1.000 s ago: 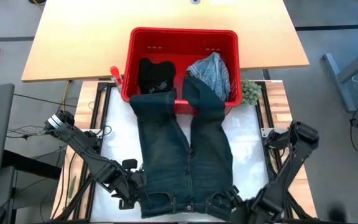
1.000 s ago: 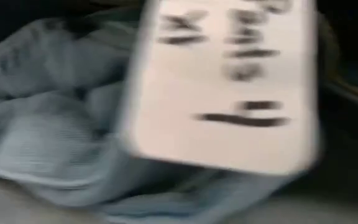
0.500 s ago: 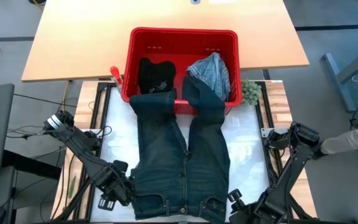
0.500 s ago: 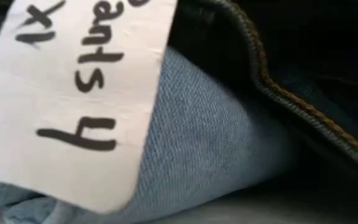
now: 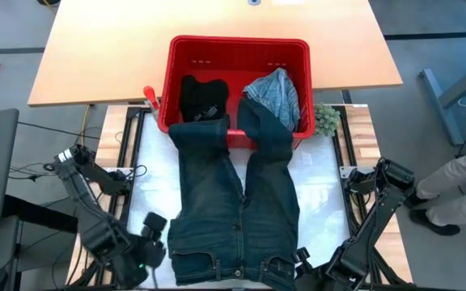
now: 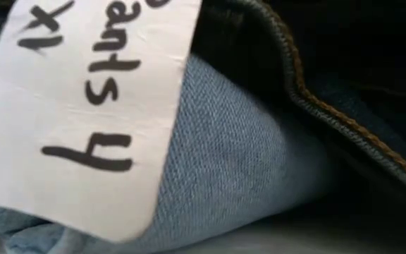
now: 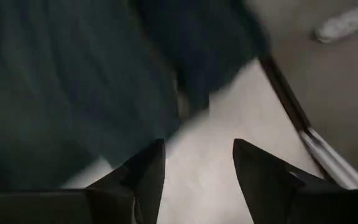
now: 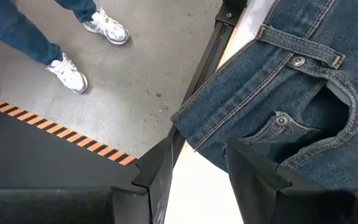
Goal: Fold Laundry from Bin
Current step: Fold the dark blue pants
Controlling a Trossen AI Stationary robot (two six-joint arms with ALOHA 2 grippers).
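Left gripper [image 5: 154,234] sits at the near-left of the table [image 5: 148,182], just beside the waistband corner of the jeans [image 5: 233,202]. In the left wrist view its fingers [image 7: 143,174] stand apart with bare white table between them, nothing held; the dark denim edge lies just past the tips.

Jeans lie flat down the middle of the table, waistband at the near edge, both legs running up and over the front rim of the red bin [image 5: 237,48]. The cuffs hang inside the bin.

Inside the bin: black garment [image 5: 202,97] on the left side, striped blue-white garment [image 5: 275,93] on the right, next to the jeans cuffs. Small green fuzzy lump [image 5: 325,120] sits on the table just outside the bin's right front corner.

Low view is filled by light denim fabric [image 6: 245,162] and a white handwritten label [image 6: 83,106] close to the lens, dark denim seam with tan stitching [image 6: 330,113] above right.

Right gripper [image 5: 304,260] is at the near-right waistband corner. Right wrist view shows its fingers [image 8: 253,174] parted, one over the jeans pocket area, one over the table edge; can't tell if fabric is pinched.

Person's legs and white sneakers [image 8: 73,73] on the floor beyond the table; legs in light trousers and dark shoes at the right edge of the high view.
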